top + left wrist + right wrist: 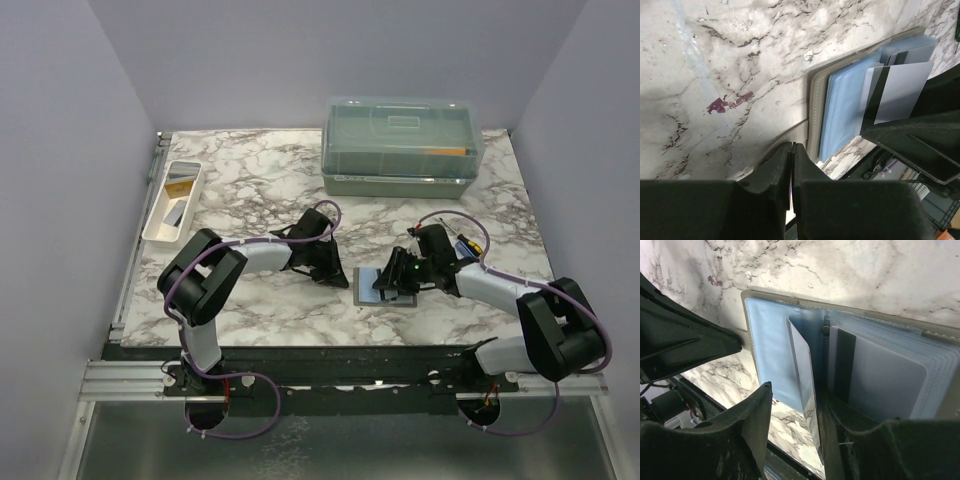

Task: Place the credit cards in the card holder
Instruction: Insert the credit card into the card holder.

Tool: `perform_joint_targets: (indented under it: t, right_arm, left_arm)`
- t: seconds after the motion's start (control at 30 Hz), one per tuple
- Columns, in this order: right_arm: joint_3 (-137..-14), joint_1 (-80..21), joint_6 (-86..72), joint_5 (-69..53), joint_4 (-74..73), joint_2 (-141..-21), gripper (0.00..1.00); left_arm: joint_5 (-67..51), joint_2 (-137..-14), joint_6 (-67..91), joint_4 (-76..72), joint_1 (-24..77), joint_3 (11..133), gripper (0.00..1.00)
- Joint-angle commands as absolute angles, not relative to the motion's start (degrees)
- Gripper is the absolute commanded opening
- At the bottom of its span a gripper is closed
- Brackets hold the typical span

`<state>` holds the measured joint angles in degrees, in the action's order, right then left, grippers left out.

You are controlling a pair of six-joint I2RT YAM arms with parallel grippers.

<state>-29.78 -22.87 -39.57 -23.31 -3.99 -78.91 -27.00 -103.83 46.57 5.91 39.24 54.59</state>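
Note:
The card holder (pixel 383 288) lies open on the marble between the two arms, with its blue-grey slots facing up. A silver-grey credit card (pixel 885 382) with a dark stripe sits in its slots and also shows in the left wrist view (pixel 900 92). A second card (pixel 802 365) stands on edge in the holder, leaning against my right gripper's inner finger. My right gripper (pixel 795 405) is open over the holder (pixel 770 350). My left gripper (pixel 791 150) is shut, with its tips on the table just beside the holder's (pixel 840 110) left edge.
A long white tray (pixel 160 225) at the far left holds a gold-orange card (pixel 180 183) and a dark card (pixel 178 212). A big clear lidded box (pixel 402 145) stands at the back. A small purple stain (pixel 720 104) marks the marble.

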Motion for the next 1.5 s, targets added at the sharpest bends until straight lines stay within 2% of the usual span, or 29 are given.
perform_joint_targets:
  t: [0.0, 0.23, 0.47, 0.53, 0.63, 0.73, 0.8, 1.03, 1.3, 1.47]
  right_arm:
    - [-29.0, -23.4, -38.5, -15.3, -12.0, -77.8, 0.47]
    - [-29.5, -23.4, -39.5, -14.6, -14.9, -74.4, 0.59]
    - [-29.5, -23.3, -40.5, -14.7, -13.9, -73.7, 0.62]
    - [-29.6, -23.3, -40.7, -14.7, -13.6, -73.7, 0.62]
    - [-29.9, -23.3, -40.6, -14.1, -13.7, -73.5, 0.63]
    - [-31.0, -23.3, -40.0, -13.7, -14.9, -73.4, 0.65]
    - [-31.8, -23.4, -39.7, -12.7, -16.2, -73.1, 0.66]
    - [-32.8, -23.3, -39.3, -9.8, -19.3, -71.7, 0.72]
    - [-33.5, -23.3, -38.5, -10.4, -19.9, -71.2, 0.75]
    - [-33.5, -23.4, -37.7, -11.4, -18.9, -70.5, 0.75]
  left_arm:
    - [-26.2, -105.0, 46.5, 5.5, 39.4, 53.6, 0.08]
    - [-26.9, -103.2, 46.1, 4.9, 39.4, 53.5, 0.12]
    - [-35.3, -101.5, 45.8, 0.4, 40.0, 55.0, 0.33]
    - [-36.9, -102.2, 45.8, 0.3, 40.9, 56.5, 0.36]
    - [-39.2, -104.5, 46.2, 0.3, 43.0, 58.9, 0.33]
    - [-39.0, -107.0, 47.4, -1.2, 44.0, 59.5, 0.19]
    - [-37.4, -108.6, 48.6, -0.6, 43.8, 59.1, 0.14]
    - [-29.7, -110.7, 47.8, 4.1, 40.5, 56.3, 0.07]
    - [-28.0, -109.3, 45.6, 5.1, 38.8, 55.2, 0.07]
    - [-31.0, -103.6, 42.6, 3.5, 39.0, 54.0, 0.22]
